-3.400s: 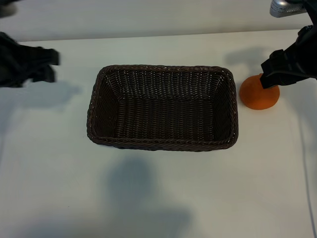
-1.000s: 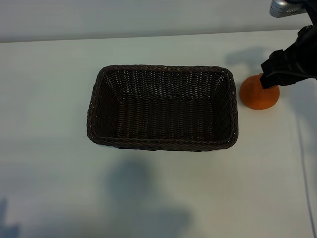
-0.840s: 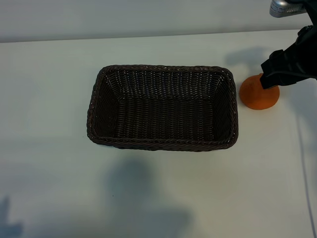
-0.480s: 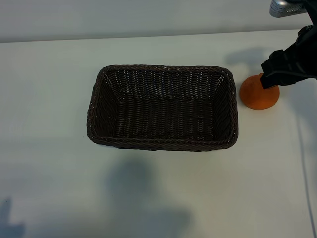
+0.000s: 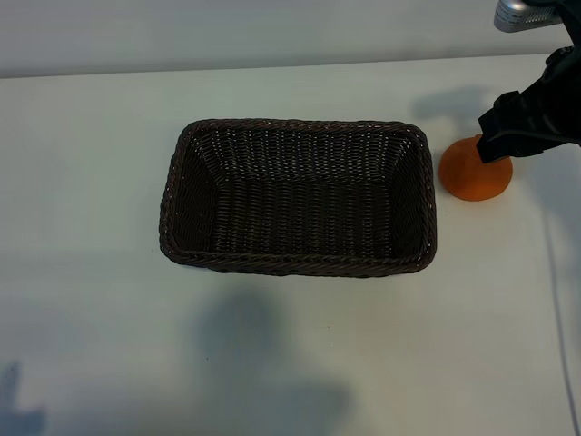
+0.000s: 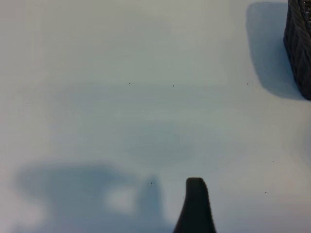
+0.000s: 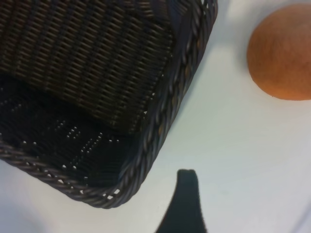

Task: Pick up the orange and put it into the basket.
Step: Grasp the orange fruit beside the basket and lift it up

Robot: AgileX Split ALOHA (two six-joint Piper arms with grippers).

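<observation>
The dark brown wicker basket [image 5: 298, 196] stands empty in the middle of the white table. The orange [image 5: 472, 173] rests on the table just right of it, also seen in the right wrist view as the orange [image 7: 282, 51] beside the basket's corner [image 7: 160, 131]. My right gripper [image 5: 499, 136] hovers over the orange's far right edge, open and holding nothing; one dark finger [image 7: 185, 194] shows above bare table. The left arm is outside the exterior view. Its wrist view shows one finger [image 6: 196, 204] over bare table, nothing held, with the basket's side [image 6: 299, 43] far off.
White table [image 5: 100, 182] lies all around the basket. A wall runs along the back edge. A grey piece of equipment [image 5: 522, 14] sits at the top right corner. A cable [image 5: 556, 272] runs down the right side.
The left arm, seen at the far left earlier, has gone out of the exterior view. The right gripper, orange and basket have not moved.
</observation>
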